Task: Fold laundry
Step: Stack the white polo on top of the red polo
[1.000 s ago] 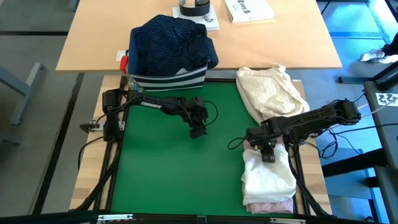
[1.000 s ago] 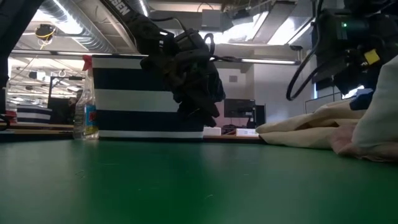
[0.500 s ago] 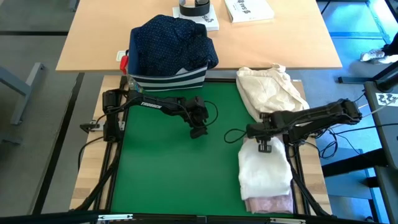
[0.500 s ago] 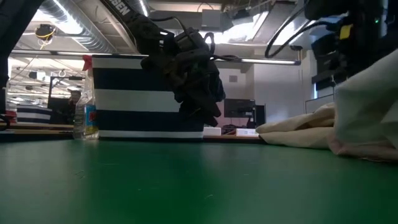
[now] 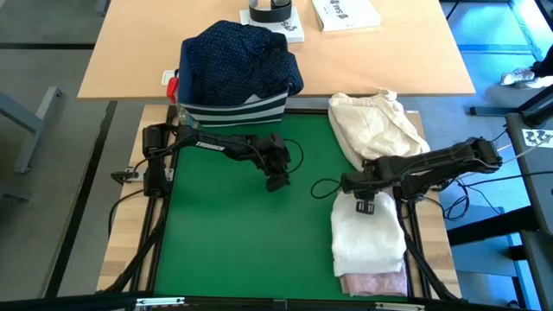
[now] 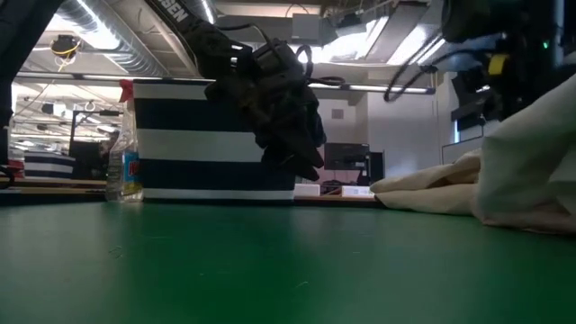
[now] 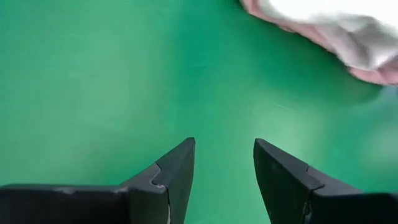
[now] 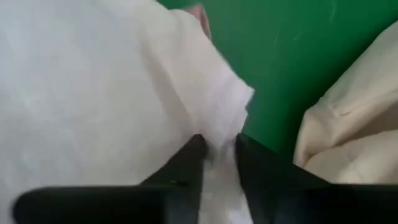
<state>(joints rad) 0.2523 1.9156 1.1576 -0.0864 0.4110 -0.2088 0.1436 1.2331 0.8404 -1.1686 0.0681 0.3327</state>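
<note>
A folded white shirt [image 5: 370, 244] lies on a pale pink top [image 5: 373, 285] at the mat's near right. My right gripper [image 5: 365, 207] stands over the shirt's far end and is opening. In the low view the shirt [image 6: 531, 153] slopes up toward the gripper. My left gripper [image 5: 276, 183] hangs open over the bare green mat [image 5: 225, 233] near its middle, with nothing between its fingers [image 7: 180, 168]. A navy white-dotted shirt [image 5: 238, 60] is heaped in the striped bin [image 5: 233, 111]. My right gripper has the white shirt's far edge [image 8: 219, 134] between its two fingers, which come from above and point down. One layer or several, I cannot tell. That end is raised, and the rest of the shirt [image 8: 93, 93] lies on the pink top.
A cream-beige cloth bundle [image 5: 376, 125] lies at the mat's far right, just beyond my right gripper. The striped bin and a spray bottle [image 6: 121, 144] stand at the far left edge. Books [image 5: 346, 13] lie on the wooden table behind. The mat's middle and left are bare.
My right gripper has risen and gone a little toward the far edge, taking hold of the white shirt's far end. That end has lifted and now covers the pink top's far corner; the shirt's near part has stayed in place.
</note>
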